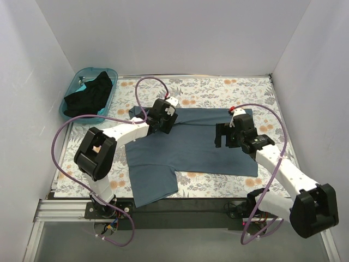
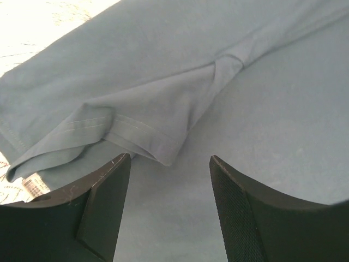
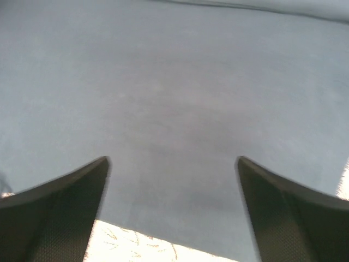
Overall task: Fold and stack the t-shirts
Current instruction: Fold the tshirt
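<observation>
Slate blue-grey t-shirt (image 1: 191, 153) spread flat on the flowered table cover (image 1: 245, 87), with the left gripper (image 2: 170, 157), jaws parted and empty, above its folded-in sleeve at the far left edge, and the right gripper (image 3: 173, 159), jaws wide and empty, above its right part.

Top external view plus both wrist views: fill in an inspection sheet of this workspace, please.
Surface: table with a floral cover.
Job's things: blue-grey t-shirt spread out on it, one sleeve folded inward; black t-shirt bunched up.
Clutter: teal basket at the far left corner, holding the black t-shirt.
Grippers: left gripper and right gripper open over the blue-grey t-shirt, holding nothing.
Cables: a purple cable loops off each arm.
Surroundings: white walls on three sides.
</observation>
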`<state>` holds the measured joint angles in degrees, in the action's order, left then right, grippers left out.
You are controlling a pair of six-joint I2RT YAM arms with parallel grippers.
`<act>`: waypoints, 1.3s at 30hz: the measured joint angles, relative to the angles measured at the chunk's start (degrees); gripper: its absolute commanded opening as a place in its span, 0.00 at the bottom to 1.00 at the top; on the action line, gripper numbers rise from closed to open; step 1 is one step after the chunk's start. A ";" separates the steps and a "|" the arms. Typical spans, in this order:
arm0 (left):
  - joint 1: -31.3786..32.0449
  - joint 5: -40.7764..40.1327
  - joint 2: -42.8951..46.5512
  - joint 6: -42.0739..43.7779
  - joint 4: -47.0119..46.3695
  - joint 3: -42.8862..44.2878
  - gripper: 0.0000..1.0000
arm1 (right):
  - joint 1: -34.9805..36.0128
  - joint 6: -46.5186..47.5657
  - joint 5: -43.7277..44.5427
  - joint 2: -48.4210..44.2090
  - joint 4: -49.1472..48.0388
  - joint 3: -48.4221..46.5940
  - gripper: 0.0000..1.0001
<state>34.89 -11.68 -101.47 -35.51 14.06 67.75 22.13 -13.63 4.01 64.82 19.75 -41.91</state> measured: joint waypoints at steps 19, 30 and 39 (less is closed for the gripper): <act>0.44 0.09 -7.02 5.88 0.98 1.01 0.32 | -0.15 -1.18 13.42 -13.14 8.46 -0.74 0.98; 0.83 -1.66 -7.08 6.38 1.07 1.75 0.00 | -0.26 -0.81 13.44 -14.16 8.90 -0.72 0.98; 3.96 -0.50 -6.95 1.14 9.55 5.66 0.00 | -0.26 0.48 13.46 -15.08 8.90 -0.70 0.98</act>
<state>38.85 -12.19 -108.42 -34.37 23.62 73.41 21.87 -13.15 17.47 49.74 28.64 -42.61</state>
